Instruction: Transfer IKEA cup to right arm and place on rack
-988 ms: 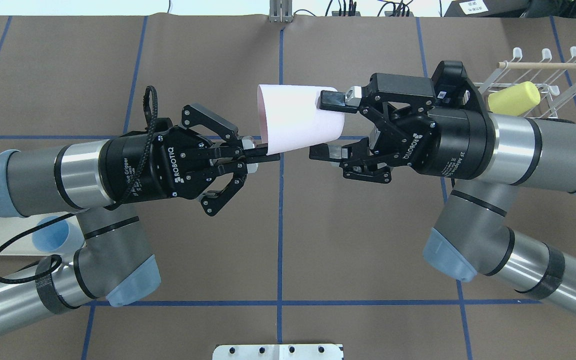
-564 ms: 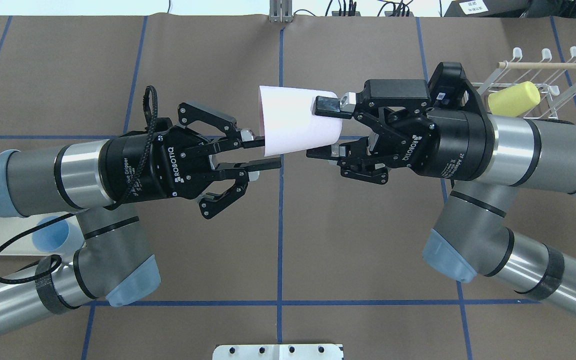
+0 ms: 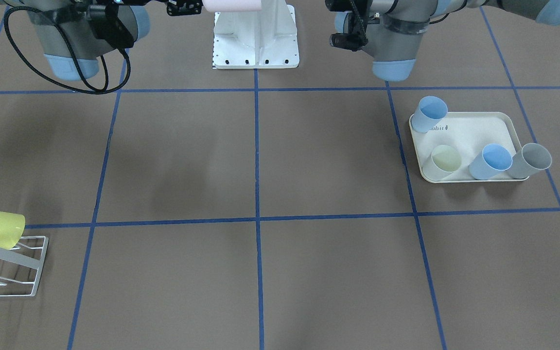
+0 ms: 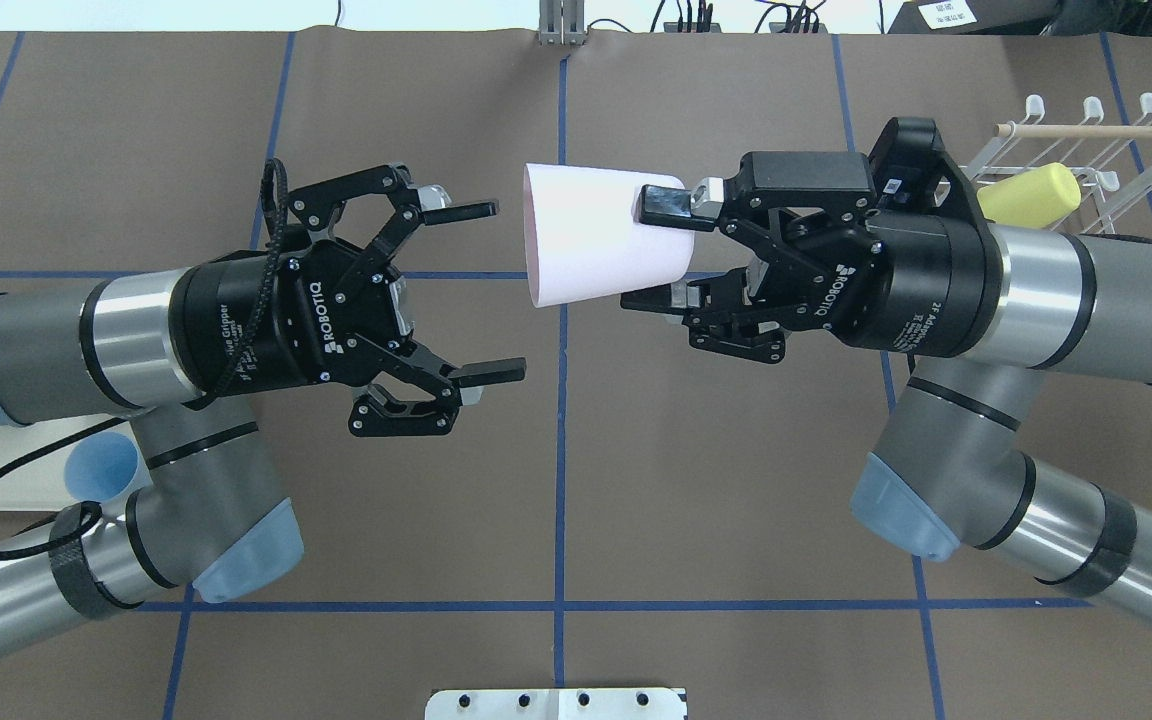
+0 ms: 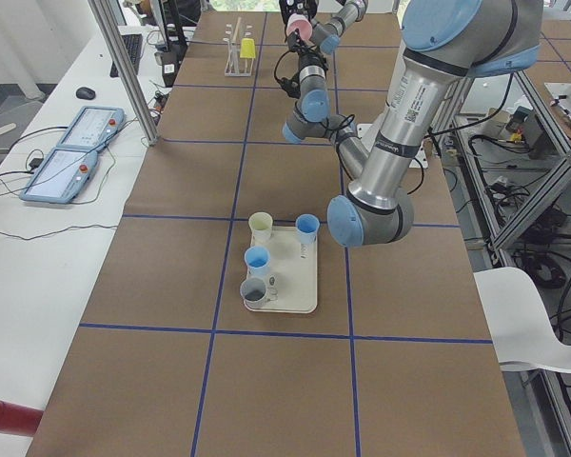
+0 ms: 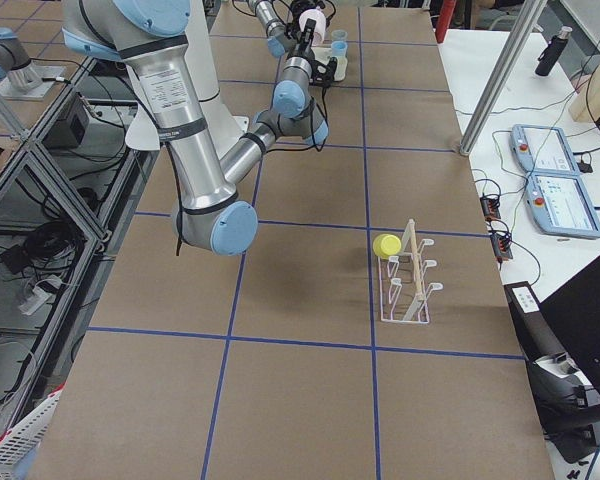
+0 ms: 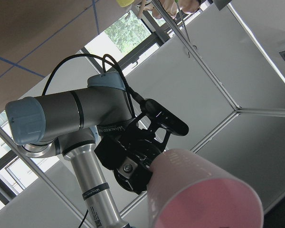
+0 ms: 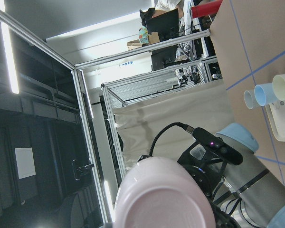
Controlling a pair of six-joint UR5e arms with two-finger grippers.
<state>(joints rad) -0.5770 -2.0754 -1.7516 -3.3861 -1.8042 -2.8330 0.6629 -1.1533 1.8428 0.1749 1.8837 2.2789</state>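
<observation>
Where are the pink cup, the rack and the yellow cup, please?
pink cup [image 4: 586, 250]: overhead view, middle of its side wall.
rack [image 4: 1066, 130]: overhead view, on its wooden dowel.
yellow cup [image 4: 1028, 196]: overhead view, middle of its side.

even, diffuse light from above, no hard sun. counter mid-bright in the front-facing view, with soft, blurry-edged shadows across its left half. overhead view sharp; mild glare on a silver arm band. side views evenly lit but coarser, far things small and hard to read. left wrist view backlit by a bright window; pink cup very close, edges soft. right wrist view half dark, strip light blown out, cup base blurred.
</observation>
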